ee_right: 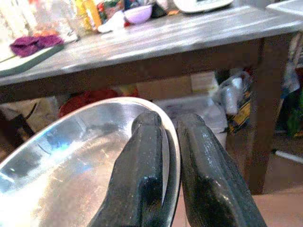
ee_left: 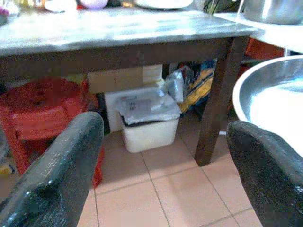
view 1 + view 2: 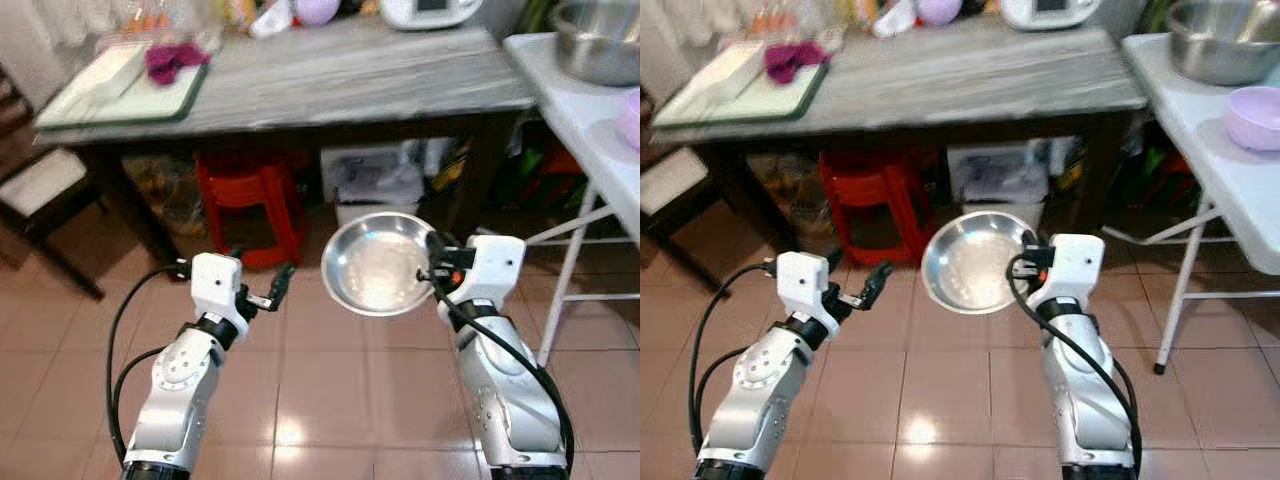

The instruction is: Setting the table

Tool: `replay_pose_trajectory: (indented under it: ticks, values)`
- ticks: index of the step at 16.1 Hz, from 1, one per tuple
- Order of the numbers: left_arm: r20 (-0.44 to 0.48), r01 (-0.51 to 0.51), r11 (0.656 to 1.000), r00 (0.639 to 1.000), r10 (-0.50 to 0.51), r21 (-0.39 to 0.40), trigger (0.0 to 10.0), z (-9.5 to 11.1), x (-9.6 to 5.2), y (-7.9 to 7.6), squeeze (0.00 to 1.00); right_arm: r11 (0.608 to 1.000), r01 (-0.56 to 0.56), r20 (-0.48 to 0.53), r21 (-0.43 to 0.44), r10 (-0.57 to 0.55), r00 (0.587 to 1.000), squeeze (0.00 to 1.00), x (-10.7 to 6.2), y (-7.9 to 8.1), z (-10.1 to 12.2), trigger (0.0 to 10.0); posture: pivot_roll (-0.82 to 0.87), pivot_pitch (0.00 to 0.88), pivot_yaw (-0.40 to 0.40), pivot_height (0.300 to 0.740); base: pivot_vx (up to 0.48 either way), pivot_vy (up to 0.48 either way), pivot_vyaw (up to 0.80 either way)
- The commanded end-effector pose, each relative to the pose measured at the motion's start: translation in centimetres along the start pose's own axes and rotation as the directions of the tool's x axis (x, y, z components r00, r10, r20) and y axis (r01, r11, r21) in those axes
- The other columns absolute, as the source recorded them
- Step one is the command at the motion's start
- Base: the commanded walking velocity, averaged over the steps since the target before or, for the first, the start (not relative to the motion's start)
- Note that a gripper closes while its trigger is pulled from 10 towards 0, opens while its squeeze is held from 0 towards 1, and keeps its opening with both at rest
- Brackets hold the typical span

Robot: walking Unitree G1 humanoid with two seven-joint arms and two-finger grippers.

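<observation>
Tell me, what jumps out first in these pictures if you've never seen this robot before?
The shiny steel bowl held up in mid-air above the tiled floor, its rim pinched by the right pincer. The left pincer is beside it, open and holding nothing. Ahead stands a long grey table with a red stool and a white bin tucked underneath.

A long grey-topped table (image 3: 330, 75) carries a green-edged tray (image 3: 120, 92) with a purple cloth (image 3: 172, 58) at its left end, while the white folding table (image 3: 585, 120) beside it holds a large steel bowl (image 3: 598, 40) and a lilac bowl (image 3: 1255, 116)
</observation>
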State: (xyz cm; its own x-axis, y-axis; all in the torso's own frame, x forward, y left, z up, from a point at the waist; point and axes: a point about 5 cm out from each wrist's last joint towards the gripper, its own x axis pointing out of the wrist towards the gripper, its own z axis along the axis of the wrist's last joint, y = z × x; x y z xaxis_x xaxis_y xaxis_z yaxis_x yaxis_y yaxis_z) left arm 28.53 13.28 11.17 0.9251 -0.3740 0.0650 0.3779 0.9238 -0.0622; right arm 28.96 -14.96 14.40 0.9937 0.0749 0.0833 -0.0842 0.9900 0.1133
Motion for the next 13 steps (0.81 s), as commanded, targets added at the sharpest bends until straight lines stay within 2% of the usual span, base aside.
replay_pose_trajectory:
  ticks: [1,13]
  values:
    - [-0.003,0.006,1.000,1.000,-0.006,-0.001,10.0,-0.1,-0.1,-0.1,0.00,1.000,0.007,0.042,-0.013,-0.007,0.999,0.00,0.0,-0.3,0.9,10.0,-0.13,0.081,0.098,0.740,0.360,0.000,0.00]
    - [-0.003,0.019,1.000,1.000,-0.019,-0.006,10.0,-0.2,0.3,-0.5,0.00,0.998,0.011,0.092,-0.054,-0.005,0.996,0.00,0.5,-0.4,2.1,10.0,-0.14,0.076,0.102,0.740,0.364,0.000,0.00]
